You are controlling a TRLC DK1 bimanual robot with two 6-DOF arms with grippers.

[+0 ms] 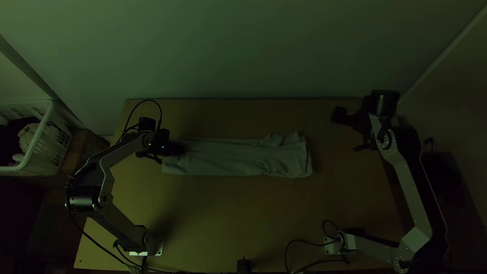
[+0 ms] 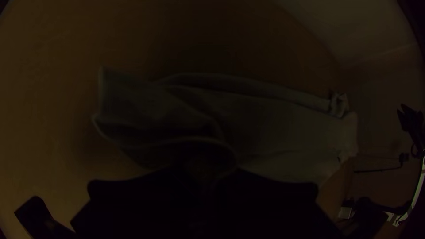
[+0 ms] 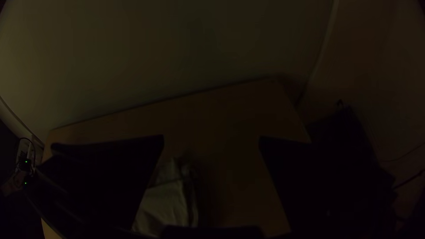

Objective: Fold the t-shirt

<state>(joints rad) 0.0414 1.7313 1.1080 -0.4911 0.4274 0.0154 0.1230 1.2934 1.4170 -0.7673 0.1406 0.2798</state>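
You have the t-shirt [image 1: 228, 157] mid-table in a long, narrow strip, rumpled at its right end. Judged light, limp and non-fragile; layers may slip. Left gripper [image 1: 180, 148]: closed on cloth at the left end. Right gripper [image 3: 211, 137]: open, beyond the right end; take both corners there. Surface: smooth wooden table [image 1: 228, 213], pale wall [image 1: 243, 50] behind, white basket [image 1: 63, 138] left.

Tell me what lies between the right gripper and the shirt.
Bare table: in the top view, nothing lies on the stretch between the right gripper and the shirt.
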